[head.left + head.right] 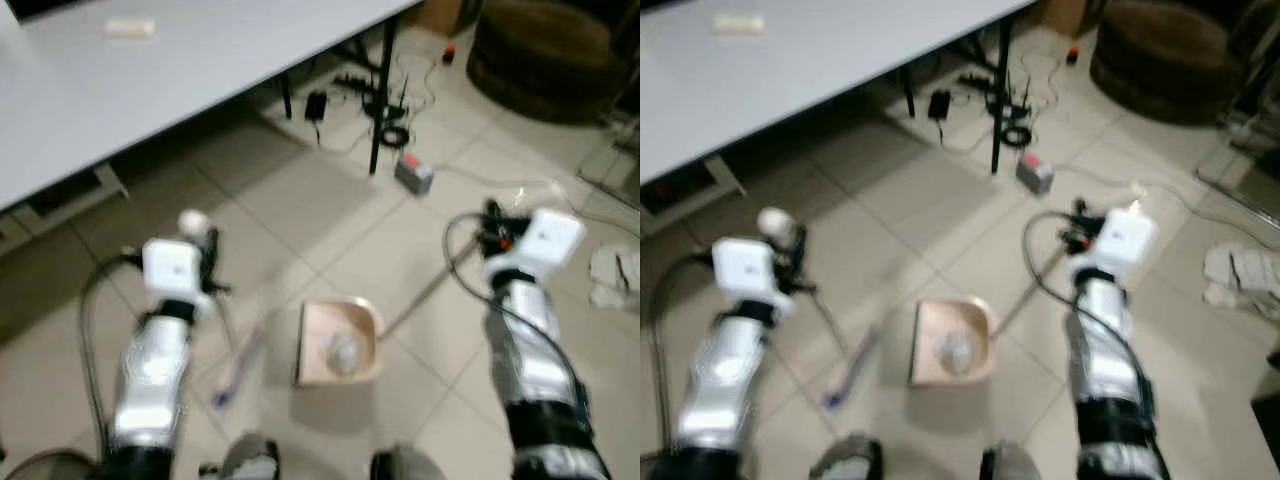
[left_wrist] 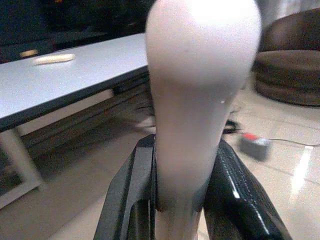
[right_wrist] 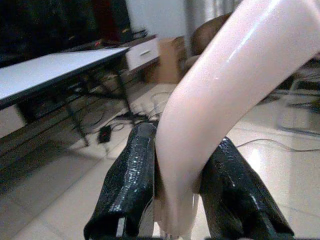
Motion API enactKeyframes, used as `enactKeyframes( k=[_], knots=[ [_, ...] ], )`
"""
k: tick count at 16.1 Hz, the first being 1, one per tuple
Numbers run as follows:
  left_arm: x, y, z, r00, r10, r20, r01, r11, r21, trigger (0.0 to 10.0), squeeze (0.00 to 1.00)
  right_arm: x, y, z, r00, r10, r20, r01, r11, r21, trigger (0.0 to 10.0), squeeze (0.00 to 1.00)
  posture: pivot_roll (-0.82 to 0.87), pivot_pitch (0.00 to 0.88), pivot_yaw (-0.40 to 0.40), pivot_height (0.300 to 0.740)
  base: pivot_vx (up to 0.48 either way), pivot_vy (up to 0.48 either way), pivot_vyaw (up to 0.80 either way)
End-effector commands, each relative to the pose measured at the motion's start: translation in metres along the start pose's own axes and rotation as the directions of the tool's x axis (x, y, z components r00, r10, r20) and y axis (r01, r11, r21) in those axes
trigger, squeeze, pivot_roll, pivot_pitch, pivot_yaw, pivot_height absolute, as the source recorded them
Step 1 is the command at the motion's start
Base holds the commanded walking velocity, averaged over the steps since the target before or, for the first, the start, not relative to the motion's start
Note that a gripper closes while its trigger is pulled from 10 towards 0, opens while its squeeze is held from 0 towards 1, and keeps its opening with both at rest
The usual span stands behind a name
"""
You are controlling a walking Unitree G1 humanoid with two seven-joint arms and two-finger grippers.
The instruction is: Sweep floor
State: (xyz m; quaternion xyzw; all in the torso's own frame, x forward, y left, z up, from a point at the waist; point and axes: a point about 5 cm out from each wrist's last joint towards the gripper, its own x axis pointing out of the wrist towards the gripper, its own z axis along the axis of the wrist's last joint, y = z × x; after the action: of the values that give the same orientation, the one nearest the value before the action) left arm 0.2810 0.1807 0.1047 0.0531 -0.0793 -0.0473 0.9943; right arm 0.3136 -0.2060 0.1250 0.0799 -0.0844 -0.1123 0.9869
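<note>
Left eye view: dustpan (image 1: pixel 338 343) on open tiles just in front of my feet.

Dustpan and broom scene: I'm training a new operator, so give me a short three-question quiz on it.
1. True or false: the left gripper is shut on the broom handle.
2. What lies in the dustpan? A) a crumpled pale wad B) a red block C) a cable
3. Fill in: the right gripper holds the dustpan's long ____.

Key: 1 true. 2 A; the wad sits in the pan on the tiled floor. 3 handle.
</note>
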Motion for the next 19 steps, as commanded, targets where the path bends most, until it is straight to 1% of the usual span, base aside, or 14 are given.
enactKeyframes(
  k=[1, 3, 7, 9, 12, 15, 19],
  knots=[
    [0.001, 0.005, 0.006, 1.000, -0.001, 0.024, 0.001, 1.000, 0.001, 10.0, 0.00, 0.005, 0.005, 0.013, 0.999, 0.012, 0.046, -0.012, 1.000, -0.003, 10.0, 0.00, 0.02, 0.106, 0.026, 0.740, 0.000, 0.000, 0.00],
    [0.001, 0.006, 0.006, 1.000, -0.006, 0.013, 0.006, 1.000, 0.005, 10.0, 0.00, 0.008, 0.007, 0.015, 0.999, 0.013, 0.043, -0.013, 1.000, -0.007, 10.0, 0.00, 0.02, 0.103, 0.027, 0.740, -0.148, 0.000, 0.00],
    [0.000, 0.007, 0.007, 1.000, -0.017, 0.012, 0.017, 1.000, 0.017, 10.0, 0.00, 0.015, 0.013, 0.024, 0.998, 0.034, 0.045, -0.035, 0.999, 0.033, 10.0, 0.00, 0.03, 0.100, 0.025, 0.740, -0.382, 0.000, 0.00],
    [0.000, 0.008, 0.008, 1.000, -0.016, 0.013, 0.016, 1.000, 0.022, 10.0, 0.00, 0.019, 0.012, 0.031, 0.998, 0.021, 0.053, -0.025, 0.997, 0.078, 10.0, 0.00, 0.03, 0.106, 0.026, 0.740, -0.352, 0.000, 0.00],
    [0.000, 0.010, 0.009, 1.000, -0.015, 0.011, 0.015, 1.000, 0.026, 10.0, 0.00, 0.023, 0.010, 0.038, 0.998, 0.007, 0.059, -0.014, 0.993, 0.119, 10.0, 0.00, 0.04, 0.108, 0.026, 0.740, -0.342, 0.000, 0.00],
    [-0.001, 0.009, 0.009, 1.000, -0.015, 0.008, 0.015, 1.000, 0.026, 10.0, 0.00, 0.027, 0.005, 0.040, 0.999, -0.022, 0.046, 0.012, 0.981, 0.195, 10.0, 0.00, 0.04, 0.109, 0.024, 0.740, -0.336, 0.000, 0.00],
    [-0.006, 0.010, 0.006, 1.000, -0.010, -0.001, 0.010, 1.000, 0.026, 10.0, 0.00, 0.031, 0.001, 0.046, 0.999, -0.033, 0.043, 0.022, 0.971, 0.237, 10.0, 0.00, 0.04, 0.113, 0.019, 0.740, -0.336, 0.000, 0.00]
  ],
)
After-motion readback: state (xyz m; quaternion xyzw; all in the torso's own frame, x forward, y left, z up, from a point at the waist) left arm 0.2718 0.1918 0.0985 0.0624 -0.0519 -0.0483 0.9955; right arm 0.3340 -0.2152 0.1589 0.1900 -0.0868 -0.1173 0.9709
